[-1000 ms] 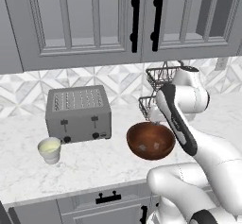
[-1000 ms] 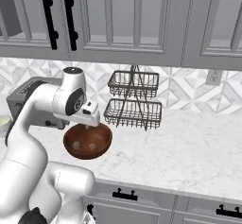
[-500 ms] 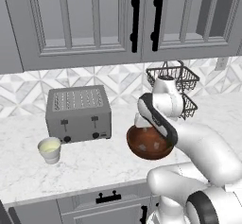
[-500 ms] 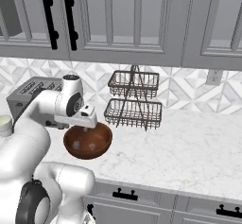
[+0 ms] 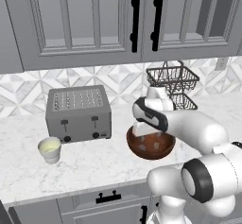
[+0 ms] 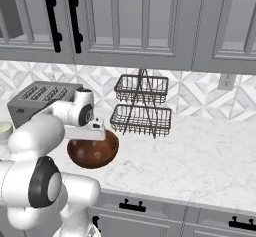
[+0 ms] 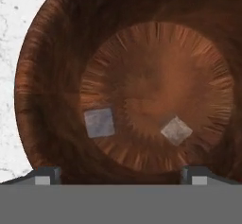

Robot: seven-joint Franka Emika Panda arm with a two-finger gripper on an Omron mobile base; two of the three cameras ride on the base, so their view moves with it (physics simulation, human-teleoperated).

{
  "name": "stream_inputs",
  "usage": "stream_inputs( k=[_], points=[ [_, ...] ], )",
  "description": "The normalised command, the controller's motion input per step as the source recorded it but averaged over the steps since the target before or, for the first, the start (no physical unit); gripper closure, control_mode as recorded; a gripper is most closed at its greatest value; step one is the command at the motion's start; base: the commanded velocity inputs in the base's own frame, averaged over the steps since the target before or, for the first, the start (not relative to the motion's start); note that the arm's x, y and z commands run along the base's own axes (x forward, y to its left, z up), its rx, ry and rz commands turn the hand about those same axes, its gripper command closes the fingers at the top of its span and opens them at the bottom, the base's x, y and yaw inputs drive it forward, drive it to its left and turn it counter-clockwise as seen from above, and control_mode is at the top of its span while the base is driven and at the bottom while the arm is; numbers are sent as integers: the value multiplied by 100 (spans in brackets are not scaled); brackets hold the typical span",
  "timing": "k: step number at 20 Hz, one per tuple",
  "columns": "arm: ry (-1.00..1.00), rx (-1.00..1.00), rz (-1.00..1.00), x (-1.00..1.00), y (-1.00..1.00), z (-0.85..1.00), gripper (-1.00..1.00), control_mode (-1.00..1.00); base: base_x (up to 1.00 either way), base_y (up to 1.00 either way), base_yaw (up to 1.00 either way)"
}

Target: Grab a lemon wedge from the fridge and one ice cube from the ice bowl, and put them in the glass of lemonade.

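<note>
The fingers are spread as wide as they go, gripping nothing, and they hang right over the ice bowl, pointed down into it. In the hand view the two tips sit apart at the near edge, with two pale ice cubes on the bowl's floor: a squarer ice cube to the left and a smaller one to the right, well apart. The bowl rests on the marble worktop, just right of the toaster. The glass of lemonade stands near the front, left of the toaster, with pale yellow liquid inside. A two-tier wire basket sits at the far right of the bowl, beside the tiled wall.
</note>
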Motion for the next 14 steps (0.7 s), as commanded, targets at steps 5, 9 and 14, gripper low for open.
stream_inputs(
  k=[5, 9, 14],
  points=[
    [0, 0, 18, 9, 0, -59, -100, -100, 0, 0, 0],
    [0, 0, 20, 6, 0, -43, -100, -100, 0, 0, 0],
    [-4, 3, 22, 0, 0, -14, -100, -100, 0, 0, 0]
  ],
)
